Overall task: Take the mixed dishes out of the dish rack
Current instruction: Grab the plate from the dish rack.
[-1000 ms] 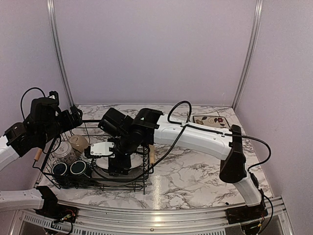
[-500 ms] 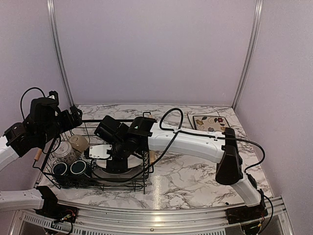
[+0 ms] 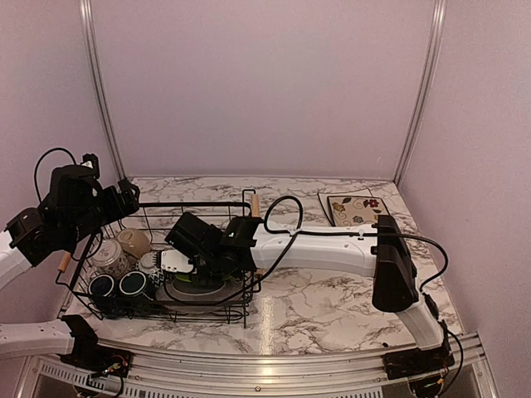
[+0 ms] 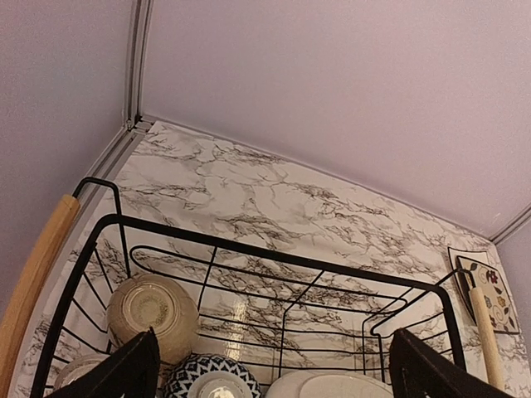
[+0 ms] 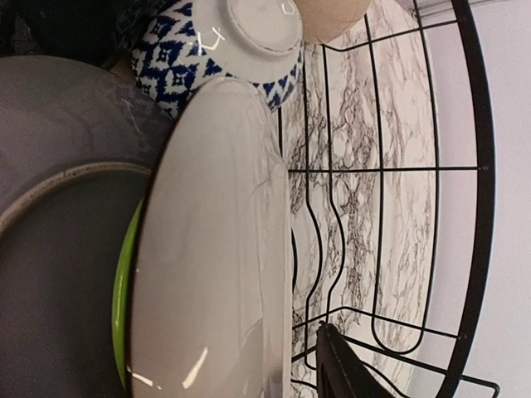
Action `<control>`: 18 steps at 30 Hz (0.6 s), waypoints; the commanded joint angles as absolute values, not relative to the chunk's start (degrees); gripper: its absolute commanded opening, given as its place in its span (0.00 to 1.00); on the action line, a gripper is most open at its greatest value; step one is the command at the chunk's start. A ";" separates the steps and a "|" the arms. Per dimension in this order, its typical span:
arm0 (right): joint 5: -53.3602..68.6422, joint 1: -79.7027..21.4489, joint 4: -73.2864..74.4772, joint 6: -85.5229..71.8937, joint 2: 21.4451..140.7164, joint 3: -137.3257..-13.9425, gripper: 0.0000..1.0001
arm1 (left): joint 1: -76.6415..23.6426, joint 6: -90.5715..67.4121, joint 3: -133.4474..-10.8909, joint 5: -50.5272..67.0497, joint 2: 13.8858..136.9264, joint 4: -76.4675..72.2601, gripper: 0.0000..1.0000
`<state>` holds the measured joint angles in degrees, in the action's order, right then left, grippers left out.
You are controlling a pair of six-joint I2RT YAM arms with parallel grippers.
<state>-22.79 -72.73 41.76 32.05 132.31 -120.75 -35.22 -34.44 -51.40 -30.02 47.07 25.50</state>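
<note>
Up top, the left hand (image 4: pixel 272 338) hovers high, its two black fingers (image 4: pixel 124 373) spread wide apart with nothing between them; straight below it sits the large black wire dish rack (image 4: pixel 282 254), one light wooden rod handle (image 4: pixel 33 274) off to this hand's left; under the left finger is an upturned tan round mug (image 4: pixel 153 311), and just beside that a blue-and-white patterned bowl (image 4: pixel 207 383); on the marble-patterned bench (image 4: pixel 274 186), past the rack's end on this hand's right, lies the square cream floral plate (image 4: pixel 491 292), outside the rack.

Now the right hand (image 3: pixel 191 269): it is down inside the rack, right up against the round white plate (image 5: pixel 216 249); one black finger (image 5: pixel 344 369) shows on the plate's open side, close to its rim; the other is out of sight, so I cannot tell whether the grip is closed on the plate or loose; behind the white plate from this hand peeps the edge of a lime-green plate (image 5: pixel 123 290), then a grey round plate (image 5: pixel 58 207); the patterned bowl sits just past the white plate's rim.
</note>
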 commanded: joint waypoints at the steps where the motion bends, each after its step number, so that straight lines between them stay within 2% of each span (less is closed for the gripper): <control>1: -28.10 -71.90 37.54 34.50 132.13 -121.30 0.41 | -35.33 -33.73 -52.29 -29.27 47.73 24.52 0.99; 6: -34.71 -71.96 32.05 36.66 134.01 -121.07 0.34 | -35.33 -33.79 -52.13 -29.37 47.21 24.52 0.99; 8: -34.60 -71.98 33.18 36.61 135.08 -122.83 0.31 | -35.33 -33.59 -52.20 -29.36 47.03 24.73 0.99; 11: -32.72 -72.07 34.98 36.36 135.63 -124.20 0.20 | -35.33 -33.34 -52.56 -29.32 46.70 24.83 0.99; 15: -31.96 -72.07 34.70 36.91 135.67 -122.93 0.17 | -35.33 -33.36 -52.52 -28.95 45.88 24.71 0.99; 18: -33.81 -72.06 33.48 37.34 136.40 -122.43 0.00 | -35.33 -33.56 -52.16 -28.68 45.24 24.80 0.99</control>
